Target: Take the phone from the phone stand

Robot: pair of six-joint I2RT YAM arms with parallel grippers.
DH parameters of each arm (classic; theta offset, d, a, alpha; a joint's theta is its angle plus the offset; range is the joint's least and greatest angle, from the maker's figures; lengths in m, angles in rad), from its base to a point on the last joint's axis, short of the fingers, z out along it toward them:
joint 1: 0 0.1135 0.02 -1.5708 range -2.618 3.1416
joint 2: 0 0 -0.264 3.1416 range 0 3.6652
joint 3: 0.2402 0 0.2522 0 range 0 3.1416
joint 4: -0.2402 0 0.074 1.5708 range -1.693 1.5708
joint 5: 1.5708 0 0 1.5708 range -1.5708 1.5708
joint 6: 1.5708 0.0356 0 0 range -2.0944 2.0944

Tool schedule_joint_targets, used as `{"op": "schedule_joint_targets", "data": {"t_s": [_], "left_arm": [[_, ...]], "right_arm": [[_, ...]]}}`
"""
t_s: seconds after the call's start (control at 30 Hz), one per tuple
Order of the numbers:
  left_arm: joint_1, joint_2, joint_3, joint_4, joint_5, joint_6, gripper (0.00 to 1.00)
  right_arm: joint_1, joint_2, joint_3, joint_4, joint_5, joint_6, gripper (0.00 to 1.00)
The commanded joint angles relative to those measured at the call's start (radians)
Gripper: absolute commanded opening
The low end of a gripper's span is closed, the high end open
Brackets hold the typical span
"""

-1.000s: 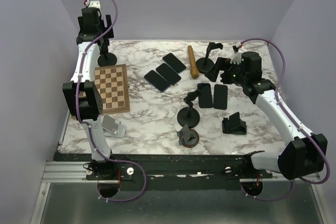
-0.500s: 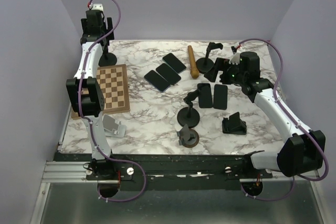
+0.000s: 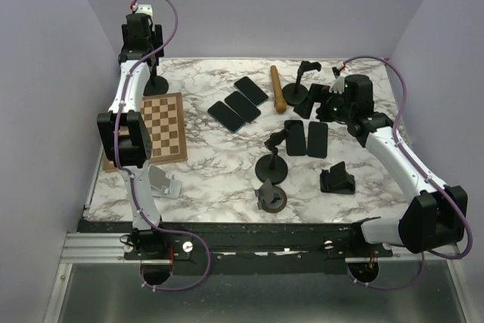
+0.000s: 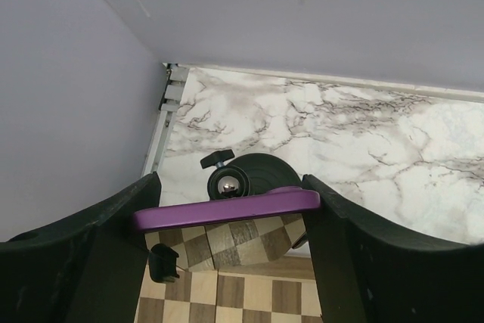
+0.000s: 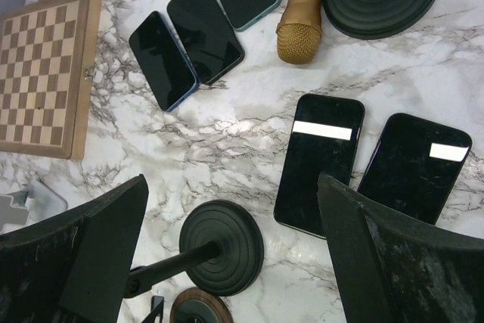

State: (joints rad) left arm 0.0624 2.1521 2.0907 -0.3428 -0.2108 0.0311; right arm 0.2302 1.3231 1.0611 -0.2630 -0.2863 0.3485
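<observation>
Purple phone [image 4: 227, 206] spans the left tool [image 4: 231, 188] — phone stand [image 4: 261, 172], chessboard [image 4: 227, 293] behind.

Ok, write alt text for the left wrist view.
A purple phone, seen edge-on, spans the left pincer, reaching both black fingers. Beyond it sits a round black phone stand with a ball joint on the marble table, a chessboard nearest.

Marble table [image 3: 212, 175] holds chessboard [image 3: 162, 126], five phones [image 3: 242, 106], stands [image 3: 271, 166], a microphone [image 3: 277, 88]

Smooth purple phone [image 4: 227, 208] (wooden chessboard [image 4: 242, 293], marbled table [image 4: 363, 141]).
</observation>
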Motion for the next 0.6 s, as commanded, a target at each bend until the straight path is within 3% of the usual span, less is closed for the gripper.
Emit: {"op": "schedule_joint_targets", "data": {"t_s": [0.0,0.1,0.4,0.57], "left_arm": [[-0.045,-0.114,0.002,0.081,-0.028,0.046,0.17],[-0.059,-0.158,0.009,0.085,-0.037,0.046,0.00],[-0.132,-0.306,-0.028,0.073,-0.063,-0.005,0.00],[-0.194,-0.432,-0.114,-0.042,-0.100,-0.095,0.00]], "right_arm": [[0.007,-0.012,0.009,-0.010,-0.013,-0.002,1.00],[0.007,-0.030,0.003,-0.015,-0.012,0.001,1.00],[0.008,-0.093,-0.017,-0.040,0.003,0.010,1.00],[0.019,-0.111,0.025,-0.074,0.033,-0.001,1.00]]}}
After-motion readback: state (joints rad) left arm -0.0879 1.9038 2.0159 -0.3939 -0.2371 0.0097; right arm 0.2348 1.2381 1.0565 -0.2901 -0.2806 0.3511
